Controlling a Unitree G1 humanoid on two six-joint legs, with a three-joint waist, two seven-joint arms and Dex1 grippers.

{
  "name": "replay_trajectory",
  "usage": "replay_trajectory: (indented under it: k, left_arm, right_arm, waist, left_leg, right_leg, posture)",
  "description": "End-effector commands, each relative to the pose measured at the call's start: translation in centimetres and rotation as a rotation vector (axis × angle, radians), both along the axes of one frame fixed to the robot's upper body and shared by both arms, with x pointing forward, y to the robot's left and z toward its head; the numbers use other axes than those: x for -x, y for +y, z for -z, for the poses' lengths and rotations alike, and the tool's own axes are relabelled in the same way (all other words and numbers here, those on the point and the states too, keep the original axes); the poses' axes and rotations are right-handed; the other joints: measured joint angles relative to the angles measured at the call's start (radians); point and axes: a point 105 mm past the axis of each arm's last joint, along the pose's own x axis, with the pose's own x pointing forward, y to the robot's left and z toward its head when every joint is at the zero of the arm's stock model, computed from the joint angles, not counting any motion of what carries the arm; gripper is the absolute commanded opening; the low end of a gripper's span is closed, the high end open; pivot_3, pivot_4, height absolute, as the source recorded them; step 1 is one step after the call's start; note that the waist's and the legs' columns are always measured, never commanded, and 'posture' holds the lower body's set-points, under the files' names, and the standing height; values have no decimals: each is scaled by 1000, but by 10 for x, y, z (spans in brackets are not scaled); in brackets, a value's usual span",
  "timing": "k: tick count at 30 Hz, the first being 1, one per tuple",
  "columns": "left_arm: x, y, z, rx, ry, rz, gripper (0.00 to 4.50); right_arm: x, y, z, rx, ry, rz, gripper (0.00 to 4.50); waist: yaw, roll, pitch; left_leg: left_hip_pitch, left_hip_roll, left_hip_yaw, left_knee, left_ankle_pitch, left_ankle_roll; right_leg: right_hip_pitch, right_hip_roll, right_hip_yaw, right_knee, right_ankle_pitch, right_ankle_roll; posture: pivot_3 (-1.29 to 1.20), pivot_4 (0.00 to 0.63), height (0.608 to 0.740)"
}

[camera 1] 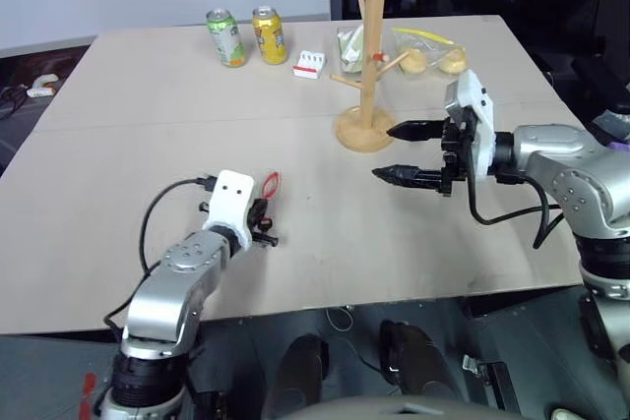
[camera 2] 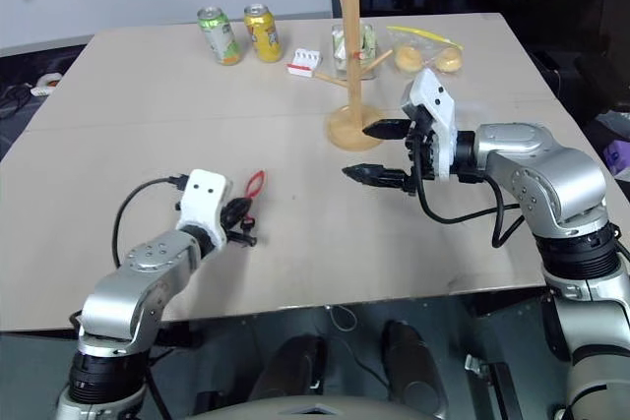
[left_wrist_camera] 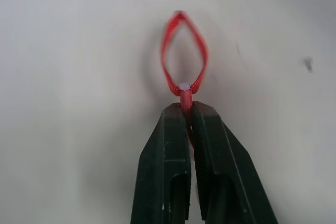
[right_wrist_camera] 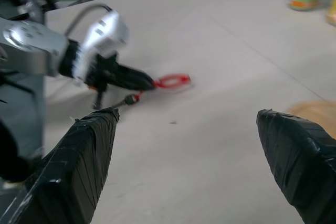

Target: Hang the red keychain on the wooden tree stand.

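The red keychain [left_wrist_camera: 185, 95] is pinched at its knot by my left gripper [left_wrist_camera: 185, 109], which is shut on it, and the cord loop [camera 1: 271, 183] sticks out past the fingertips just above the table. A small dark piece [right_wrist_camera: 128, 99] hangs under those fingers. The left gripper [camera 1: 263, 206] is at the near left of the table. The wooden tree stand [camera 1: 374, 36] rises at the far middle on its round base [camera 1: 364, 131]. My right gripper [camera 1: 384, 152] hovers open and empty just in front of that base, pointing left toward the keychain [right_wrist_camera: 173, 81].
Two drink cans [camera 1: 225, 37] [camera 1: 269, 34] and a small white box [camera 1: 308, 64] stand at the back. A clear container [camera 1: 351, 46] and bags of food [camera 1: 433, 54] lie behind the stand. The table's near edge [camera 1: 295, 312] runs just under my left arm.
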Motion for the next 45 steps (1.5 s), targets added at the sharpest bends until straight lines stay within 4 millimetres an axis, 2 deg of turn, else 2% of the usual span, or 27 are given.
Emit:
replay_trajectory:
  k: [1, 4, 7, 10, 13, 17, 28, 34, 45]
  left_arm:
    - [-6, -4, -46, -20, -220, 134, 50]
    - [-8, -11, -68, -31, -326, 234, 50]
    - [-9, -26, -95, -24, -446, 355, 50]
    - [-15, -49, -121, -48, -567, 479, 50]
    - [-22, -66, -129, -87, -619, 550, 50]
    - [-40, -92, -130, -174, -669, 617, 50]
    - [-68, -133, -137, -250, -807, 666, 50]
    - [-75, -139, -146, -241, -859, 640, 50]
    - [-94, -138, -134, -299, -794, 586, 50]
  right_arm:
    - [5, -7, -13, -55, -85, 73, 4500]
    - [12, -12, -8, -78, -85, 118, 4500]
    - [19, -12, -12, -124, -97, 159, 4500]
    - [20, -6, -34, -219, -156, 221, 4500]
    - [19, -4, -51, -272, -206, 263, 4500]
    - [16, -7, -67, -306, -265, 321, 4500]
    - [14, -15, -71, -297, -297, 419, 4500]
    - [14, -20, -69, -294, -297, 456, 4500]
    - [15, -27, -71, -290, -322, 501, 4500]
  waist:
    - [4, 0, 0]
    - [6, 0, 0]
    - [11, 0, 0]
    - [11, -1, 0]
    - [9, 0, 0]
    - [15, -1, 1]
    - [16, -1, 1]
    - [17, -1, 1]
    - [17, -1, 1]
  left_leg:
    - [0, 0, 0, 0, 0, 0]
    - [0, 0, 1, 0, 0, 0]
    - [0, 0, 1, 0, 0, 0]
    - [0, 0, 2, 0, 0, 0]
    - [1, 0, 2, 0, 0, 0]
    - [-1, -1, 1, 0, 0, 0]
    - [-1, -1, 2, 1, 0, 0]
    - [-1, -1, 2, 1, 0, 0]
    - [-1, -1, 2, 1, 0, 0]
  right_leg:
    - [0, 0, 0, 0, 0, 0]
    - [0, -1, 1, -1, 1, 1]
    - [0, -1, 1, -1, 0, 1]
    - [0, -1, 1, 0, 0, 1]
    - [0, 0, 1, 0, 1, 2]
    - [0, 0, 1, -1, 3, 4]
    - [0, 0, 2, -1, 3, 5]
    - [0, 0, 2, 0, 3, 5]
    - [0, 0, 2, 0, 3, 6]
  posture:
    - [0, 150, 740]
    - [0, 150, 740]
    - [0, 150, 740]
    - [0, 150, 740]
    - [0, 150, 740]
    - [0, 150, 740]
    - [0, 150, 740]
    - [0, 150, 740]
    - [0, 150, 740]
